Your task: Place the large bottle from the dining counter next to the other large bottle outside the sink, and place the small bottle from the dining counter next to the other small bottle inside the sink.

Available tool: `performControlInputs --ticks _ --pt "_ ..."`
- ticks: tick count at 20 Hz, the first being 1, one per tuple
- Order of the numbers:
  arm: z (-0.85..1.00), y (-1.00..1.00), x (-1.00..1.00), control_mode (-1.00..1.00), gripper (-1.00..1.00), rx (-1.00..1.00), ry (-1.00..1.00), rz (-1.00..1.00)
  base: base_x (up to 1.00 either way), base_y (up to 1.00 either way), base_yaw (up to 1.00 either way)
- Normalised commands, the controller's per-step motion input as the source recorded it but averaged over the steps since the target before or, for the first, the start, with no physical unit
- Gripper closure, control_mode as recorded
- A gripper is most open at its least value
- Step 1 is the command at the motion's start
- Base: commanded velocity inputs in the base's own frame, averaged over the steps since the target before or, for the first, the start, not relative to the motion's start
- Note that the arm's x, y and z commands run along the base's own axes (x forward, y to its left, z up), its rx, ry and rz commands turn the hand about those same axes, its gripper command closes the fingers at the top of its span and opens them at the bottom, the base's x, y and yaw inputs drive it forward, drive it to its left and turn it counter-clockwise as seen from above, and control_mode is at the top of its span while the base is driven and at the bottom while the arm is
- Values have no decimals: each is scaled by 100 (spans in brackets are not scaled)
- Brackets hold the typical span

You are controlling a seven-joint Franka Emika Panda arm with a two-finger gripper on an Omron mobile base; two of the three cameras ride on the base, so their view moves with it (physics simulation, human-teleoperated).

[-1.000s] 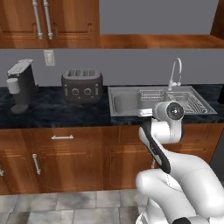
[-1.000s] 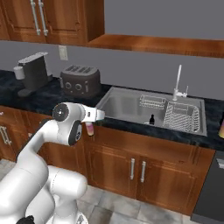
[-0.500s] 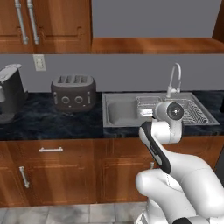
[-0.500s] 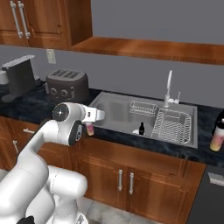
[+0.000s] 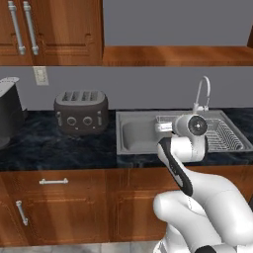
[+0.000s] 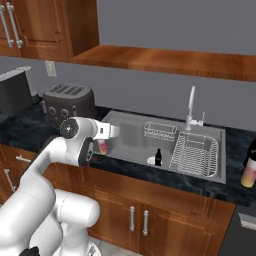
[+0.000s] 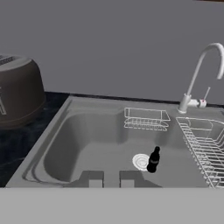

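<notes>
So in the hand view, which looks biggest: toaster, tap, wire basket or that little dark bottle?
1. Toaster, though it is cut off and nearest
2. Tap
3. Wire basket
4. Little dark bottle

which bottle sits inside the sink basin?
The small dark bottle, upright beside the drain. The large bottle with the pale lower half stands on the counter right of the sink.

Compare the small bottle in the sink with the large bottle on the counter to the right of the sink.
The small bottle is dark all over; the large bottle has a dark top over a pale pink-and-yellow body. The small bottle stands inside the sink basin beside the drain; the large bottle stands outside it on the dark counter, right of the dish rack. The small bottle is far shorter and slimmer. Both stand upright.
</notes>
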Motion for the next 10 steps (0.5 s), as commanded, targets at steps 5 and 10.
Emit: performControlInputs --ticks 5,10 --pt "0 0 0 100 100 0 0 0 41 -6 0" --pt "0 0 0 100 100 0 0 0 34 -5 0"
